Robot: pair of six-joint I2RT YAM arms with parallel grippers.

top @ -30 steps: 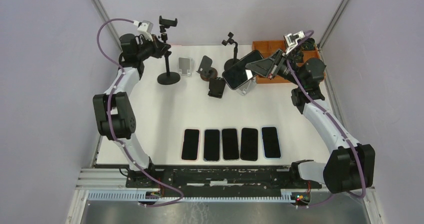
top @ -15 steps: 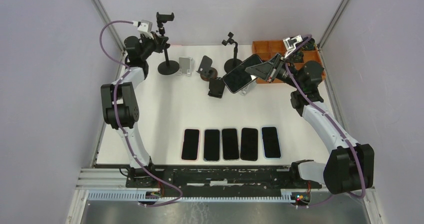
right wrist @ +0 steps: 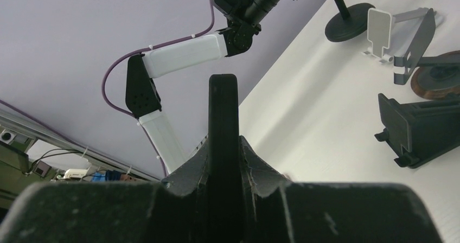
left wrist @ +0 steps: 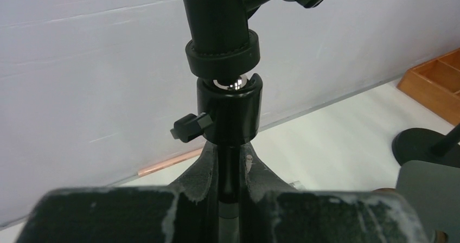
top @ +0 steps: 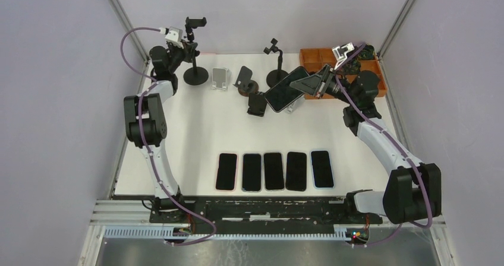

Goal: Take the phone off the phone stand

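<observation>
A black phone hangs tilted in the air above the back middle of the table, clear of every stand. My right gripper is shut on its right end. In the right wrist view the phone shows edge-on between the shut gripper. My left gripper is shut on the pole of a tall black clamp stand at the back left. In the left wrist view this gripper pinches the pole just below the stand's ball joint. The stand's clamp is empty.
Several dark phones lie in a row near the front. At the back stand a clear stand, a round wooden-based stand, a low black stand, a second tall clamp stand and an orange tray.
My left gripper has drawn the tall clamp stand back and to the left, toward the rear wall. The right gripper still holds the phone, shifted slightly lower.
</observation>
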